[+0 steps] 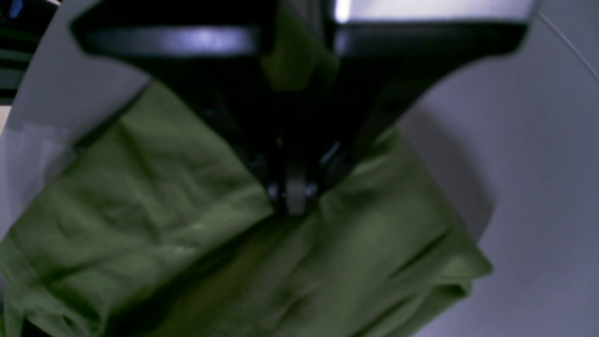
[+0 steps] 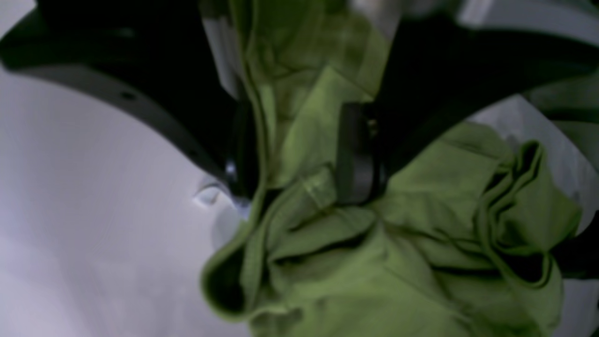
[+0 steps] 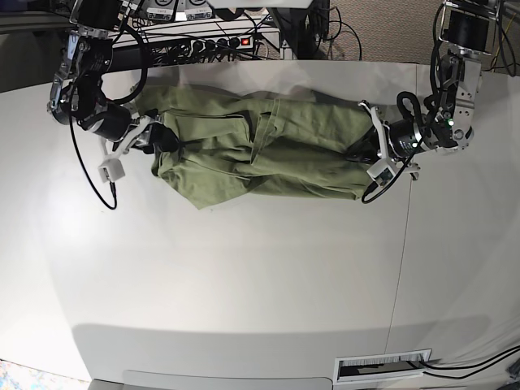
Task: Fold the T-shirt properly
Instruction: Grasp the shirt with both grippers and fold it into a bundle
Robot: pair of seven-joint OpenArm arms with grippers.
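T-shirt (image 3: pixel 268 150), soft olive-green cotton, is lying bunched on the white counter (image 3: pixel 244 276), its long side stretching from one arm to the other; the left tool (image 1: pixel 295 199) is pinching tight on one end; the right tool (image 2: pixel 299 154) is sitting wide apart around the other end's folds; both arms are equally near.
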